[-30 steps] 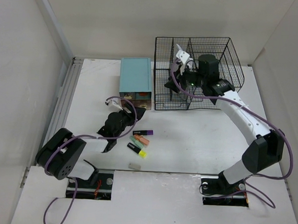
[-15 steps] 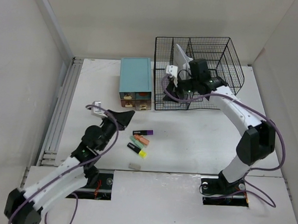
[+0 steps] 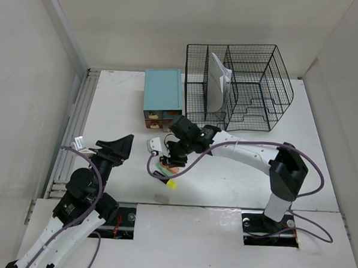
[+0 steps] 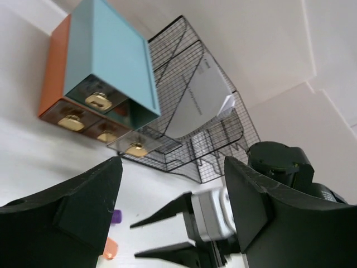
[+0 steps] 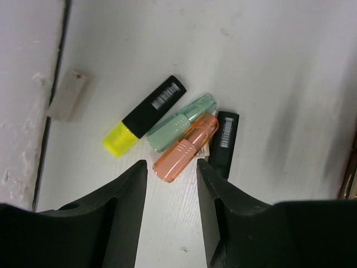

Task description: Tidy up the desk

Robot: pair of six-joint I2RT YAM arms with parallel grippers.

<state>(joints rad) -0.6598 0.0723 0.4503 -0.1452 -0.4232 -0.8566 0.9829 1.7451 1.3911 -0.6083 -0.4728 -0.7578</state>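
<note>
your right end effector (image 5: 170,167) hangs partly open and empty over the orange highlighter (image 5: 184,148), with green (image 5: 181,120), yellow (image 5: 145,114) and black (image 5: 224,142) ones packed beside it. your left end effector (image 4: 172,167), wide open and empty, sits at 9 o'clock. the worktop (image 3: 237,173) lies under both, with the drawer box (image 3: 163,91) at 12 and the mesh rack (image 3: 254,72) at 1.

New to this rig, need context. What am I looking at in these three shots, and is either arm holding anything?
Two robot arms are bolted to a white desk. One shot is from overhead; the other two come from a camera on each wrist. On the desk are a teal drawer box, a wire rack with paper in it, four highlighters and a small pale block. The right claw hangs open over the highlighters. The left claw is open and empty too.
</note>
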